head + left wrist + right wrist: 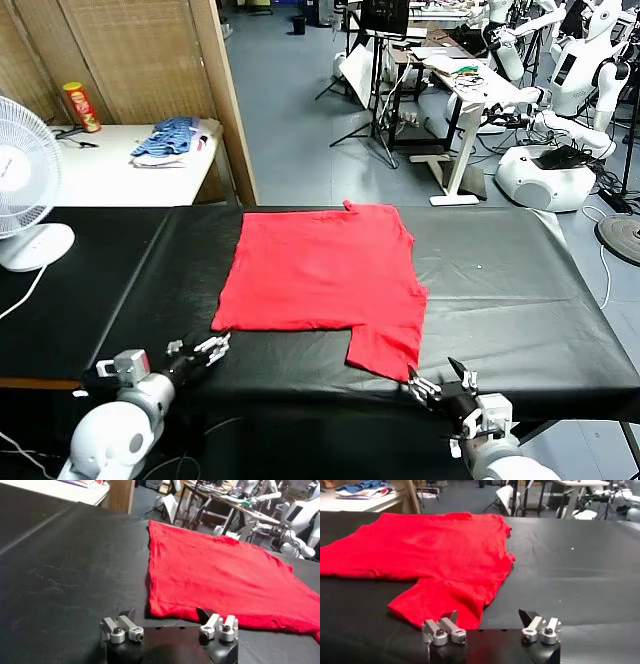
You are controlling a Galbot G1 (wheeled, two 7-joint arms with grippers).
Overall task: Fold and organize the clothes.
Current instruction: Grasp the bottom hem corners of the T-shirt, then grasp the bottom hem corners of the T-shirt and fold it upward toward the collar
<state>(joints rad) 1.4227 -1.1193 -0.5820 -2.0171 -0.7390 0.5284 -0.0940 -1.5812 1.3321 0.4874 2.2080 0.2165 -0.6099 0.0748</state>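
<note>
The red T-shirt point(320, 280) lies flat on the black tabletop point(520, 290), plain side up, roughly mid-table. The body already looks partly folded: near edge straight, collar point(349, 207) at the right edge, one sleeve point(385, 345) sticking out toward the robot on its right side. No print visible.

Left claw point(205, 350) sits low at the near edge of the tabletop, just beside the shirt's near-left corner, not touching the cloth. Jaws wide, nothing held; the left wrist view shows the shirt's corner right ahead of the fingertips point(127, 615). Right claw point(440, 383) also at the near edge, just by the tip of the sleeve, jaws wide, empty. The right wrist view has the sleeve hem directly in front, apart from the fingers.

Step in hand, as I read it: both arms lined up for a grab, approx. at the start of the next fold, w/ no grip made yet. The task is somewhere mid-way; the shirt isn't compact yet.

Next move prob. calls for: each claw to ease fwd and down, pinch the cloth edge (left on the near-left corner, right on the sleeve or the hem by it), catch the top layer only or both layers cleanly, then lift and carry toward the far edge w/o dragging the rest out of square.

Blue striped pile point(172, 140) on the white side table point(110, 175) beyond; a fan point(25, 165) at far left. Neither is in play.
</note>
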